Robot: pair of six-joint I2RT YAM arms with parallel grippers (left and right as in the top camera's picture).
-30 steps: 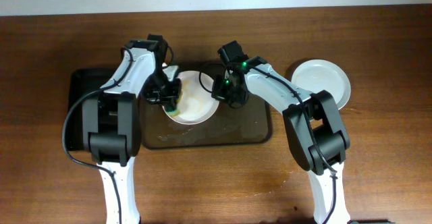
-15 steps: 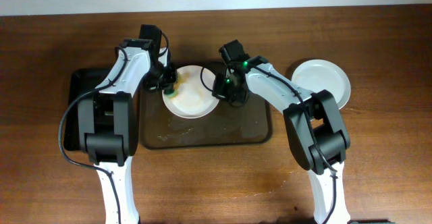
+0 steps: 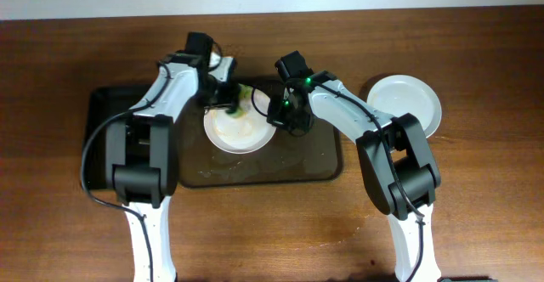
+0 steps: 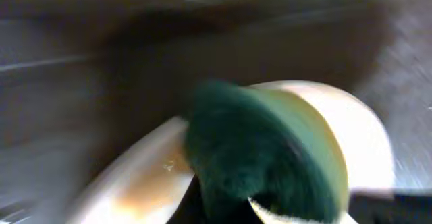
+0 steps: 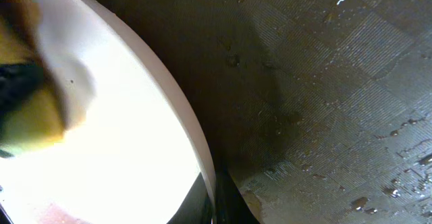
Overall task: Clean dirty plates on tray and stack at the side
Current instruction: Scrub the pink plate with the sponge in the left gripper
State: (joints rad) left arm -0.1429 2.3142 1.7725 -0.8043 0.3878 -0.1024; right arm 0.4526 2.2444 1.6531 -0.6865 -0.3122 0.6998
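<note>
A white plate (image 3: 238,129) with faint orange smears lies on the brown tray (image 3: 314,159), at its upper left. My left gripper (image 3: 228,97) is shut on a green and yellow sponge (image 3: 241,104) at the plate's far rim. In the left wrist view the sponge (image 4: 263,150) presses on the smeared plate (image 4: 135,183). My right gripper (image 3: 285,116) is shut on the plate's right rim (image 5: 202,163); the sponge (image 5: 27,123) shows at the far side. Another white plate (image 3: 406,104) sits on the table to the right of the tray. No pale blue-green plate is in view.
A smaller black tray (image 3: 102,138) lies to the left of the brown tray, partly under my left arm. The brown tray's wet, speckled floor (image 5: 337,116) is bare to the right of and in front of the plate. Wooden table surrounds everything.
My left gripper has swept the sponge from the plate's lower left, up along its left side, to its far rim. The right gripper has stayed on the rim.
</note>
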